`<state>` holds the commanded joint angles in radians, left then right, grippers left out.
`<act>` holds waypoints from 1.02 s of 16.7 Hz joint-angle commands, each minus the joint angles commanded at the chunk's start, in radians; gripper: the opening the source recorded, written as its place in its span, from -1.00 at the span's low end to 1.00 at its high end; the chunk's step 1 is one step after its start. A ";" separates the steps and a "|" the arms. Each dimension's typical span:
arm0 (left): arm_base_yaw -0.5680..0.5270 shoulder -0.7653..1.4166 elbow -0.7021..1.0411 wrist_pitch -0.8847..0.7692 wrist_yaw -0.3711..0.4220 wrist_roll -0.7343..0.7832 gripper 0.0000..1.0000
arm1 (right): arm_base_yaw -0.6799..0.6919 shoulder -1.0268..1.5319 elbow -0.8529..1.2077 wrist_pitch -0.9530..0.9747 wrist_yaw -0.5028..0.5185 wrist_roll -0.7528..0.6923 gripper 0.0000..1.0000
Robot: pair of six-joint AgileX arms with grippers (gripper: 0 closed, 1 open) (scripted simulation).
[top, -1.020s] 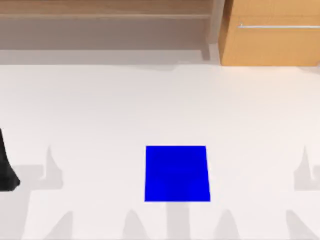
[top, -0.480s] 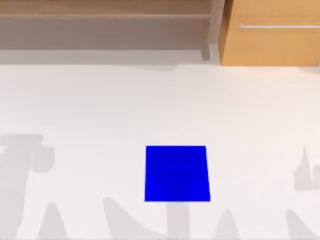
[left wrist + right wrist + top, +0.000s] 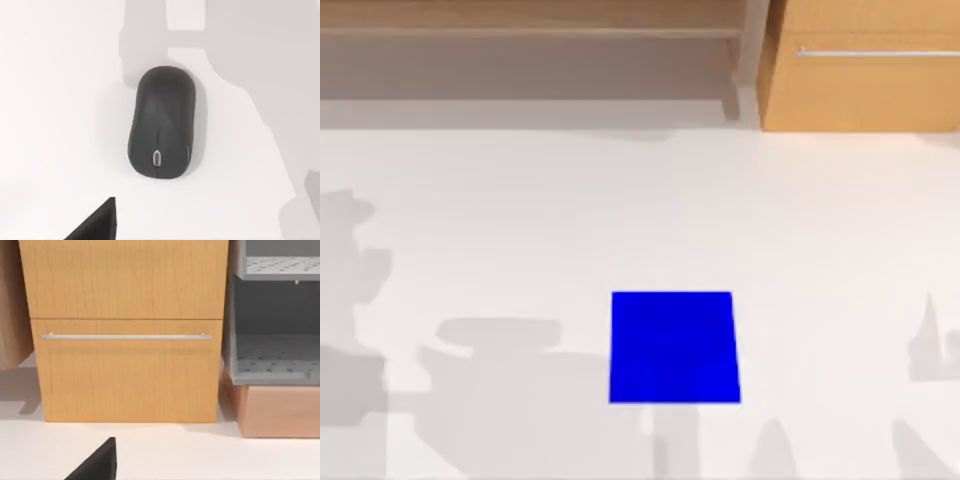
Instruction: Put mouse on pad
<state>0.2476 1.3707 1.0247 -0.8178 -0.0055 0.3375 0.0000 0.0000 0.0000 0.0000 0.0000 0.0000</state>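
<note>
The pad [image 3: 674, 347] lies flat on the white table [image 3: 520, 220], nearer its front edge than the wooden cabinet [image 3: 865, 70] at the back. In the left wrist view the mouse [image 3: 162, 122] rests on the table, dark grey, with its scroll wheel [image 3: 157, 158] showing. A black corner of the left pincer [image 3: 97, 225] shows near the mouse without touching it; how far it is open, I cannot tell. In the right wrist view a black corner of the right pincer [image 3: 97, 465] shows in front of the cabinet, with a grey shelf unit [image 3: 275, 315] beside that; its opening cannot be told either.
</note>
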 joint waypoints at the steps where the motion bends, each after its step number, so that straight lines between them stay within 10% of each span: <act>1: 0.015 0.080 0.065 -0.050 0.000 0.021 1.00 | 0.000 0.000 0.000 0.000 0.000 0.000 1.00; 9: 0.094 0.520 0.435 -0.304 0.003 0.139 1.00 | 0.000 0.000 0.000 0.000 0.000 0.000 1.00; 17: 0.095 0.551 0.445 -0.301 0.004 0.145 1.00 | 0.000 0.000 0.000 0.000 0.000 0.000 1.00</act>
<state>0.3427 1.9218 1.4696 -1.1188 -0.0016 0.4830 0.0000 0.0000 0.0000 0.0000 0.0000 0.0000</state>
